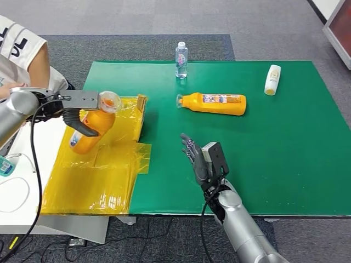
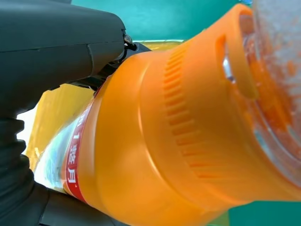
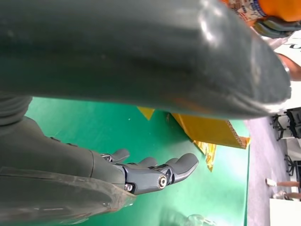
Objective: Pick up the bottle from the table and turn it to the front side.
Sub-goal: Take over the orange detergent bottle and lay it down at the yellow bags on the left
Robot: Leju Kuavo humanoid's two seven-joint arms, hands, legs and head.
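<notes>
Orange plastic takes up most of what we see from our left wrist: the bottle (image 2: 170,136) sits in our left hand (image 1: 80,121), dark fingers (image 2: 60,42) wrapped around its body just below the ribbed shoulder. From the head view we hold it lifted above the yellow plastic sheet (image 1: 95,175), tilted, with its clear cap end toward the green mat (image 1: 256,164) and its base angled down toward the sheet. So we judge the pick-up as done. What remains is the turning, and we cannot tell from these views whether the front of the label already faces outward; a red strip with white characters shows at the edge of the label in the left wrist view, which suggests the label is seen side-on and some rotation is still needed. Our right hand (image 1: 198,159) hovers over the mat with fingers spread and holds nothing, so it could steady the bottle if needed. A second orange bottle (image 1: 213,103) lies on its side farther along the mat, with a small water bottle (image 1: 181,60) upright behind it and a white bottle (image 1: 272,80) lying toward the far right corner. A person's arm (image 1: 35,63) is at the far left.
</notes>
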